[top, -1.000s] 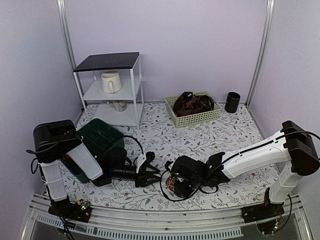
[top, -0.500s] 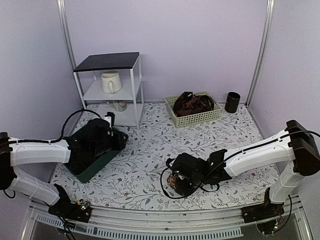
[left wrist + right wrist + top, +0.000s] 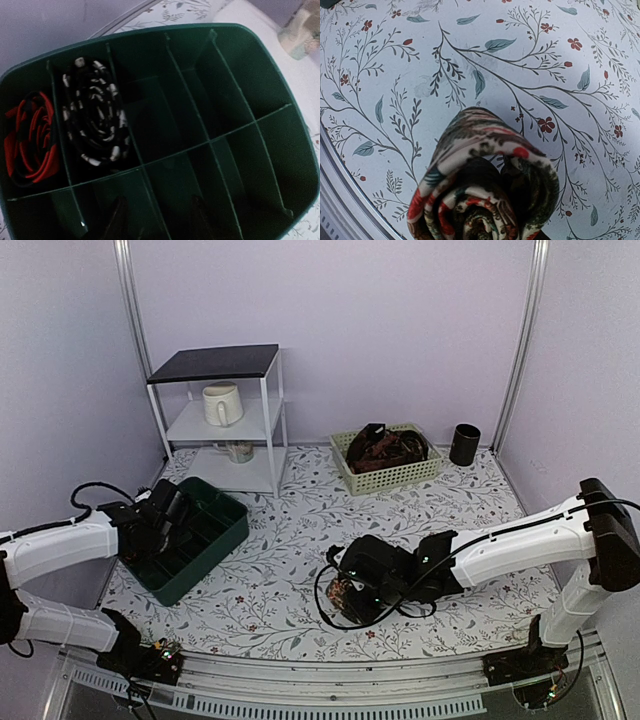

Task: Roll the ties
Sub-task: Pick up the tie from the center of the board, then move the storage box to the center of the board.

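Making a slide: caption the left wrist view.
Green divided bin holds a red-and-black rolled tie beside a black-and-white rolled tie.

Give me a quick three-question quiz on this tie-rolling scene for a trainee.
1. True or false: exactly two compartments of the green organizer tray hold rolled ties.
2. Which arm's jaws hold the rolled floral tie: A left, B right?
3. Fill in: the unrolled ties lie in the ___ at the back.
Key: 1 true; 2 B, the right arm; 3 basket.
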You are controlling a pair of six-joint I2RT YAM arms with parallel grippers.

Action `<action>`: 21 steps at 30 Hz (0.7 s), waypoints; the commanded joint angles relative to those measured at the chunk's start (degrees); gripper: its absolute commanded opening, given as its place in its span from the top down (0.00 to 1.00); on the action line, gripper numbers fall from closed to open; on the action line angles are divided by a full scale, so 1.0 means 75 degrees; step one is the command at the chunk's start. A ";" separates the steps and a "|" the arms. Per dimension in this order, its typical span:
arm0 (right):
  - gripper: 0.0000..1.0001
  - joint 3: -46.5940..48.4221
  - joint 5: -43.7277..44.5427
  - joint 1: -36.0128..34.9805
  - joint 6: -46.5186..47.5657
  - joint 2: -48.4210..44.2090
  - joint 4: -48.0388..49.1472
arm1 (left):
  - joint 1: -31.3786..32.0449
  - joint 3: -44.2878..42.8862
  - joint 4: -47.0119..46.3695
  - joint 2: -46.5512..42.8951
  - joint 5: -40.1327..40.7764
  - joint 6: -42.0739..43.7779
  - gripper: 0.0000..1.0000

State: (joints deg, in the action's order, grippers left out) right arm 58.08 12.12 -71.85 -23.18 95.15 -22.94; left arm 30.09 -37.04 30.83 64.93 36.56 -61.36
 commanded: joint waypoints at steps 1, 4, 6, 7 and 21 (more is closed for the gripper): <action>0.81 0.0158 0.0073 0.0039 -0.0051 -0.0318 0.0082 | -0.0349 -0.0029 0.1042 0.0085 0.0318 -0.0907 0.58; 0.81 0.0176 0.0086 0.0041 -0.0036 -0.0344 0.0079 | -0.0513 0.0271 0.0637 0.0035 0.0177 -0.0805 0.60; 0.81 0.0169 0.0078 0.0038 -0.0032 -0.0347 0.0099 | -0.0593 0.0434 0.0173 -0.0029 -0.0114 -0.0612 0.62; 0.81 0.0176 0.0072 0.0035 -0.0027 -0.0347 0.0094 | -0.0609 0.0485 0.0078 -0.0067 -0.0248 -0.0582 0.63; 0.81 0.0242 0.0054 0.0041 0.0017 -0.0283 0.0163 | -0.0843 0.0671 0.1461 -0.0716 -0.0158 -0.1693 0.65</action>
State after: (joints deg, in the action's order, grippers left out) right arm 58.13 12.12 -71.83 -23.14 95.15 -22.72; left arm 24.99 -33.56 40.29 59.51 35.51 -72.40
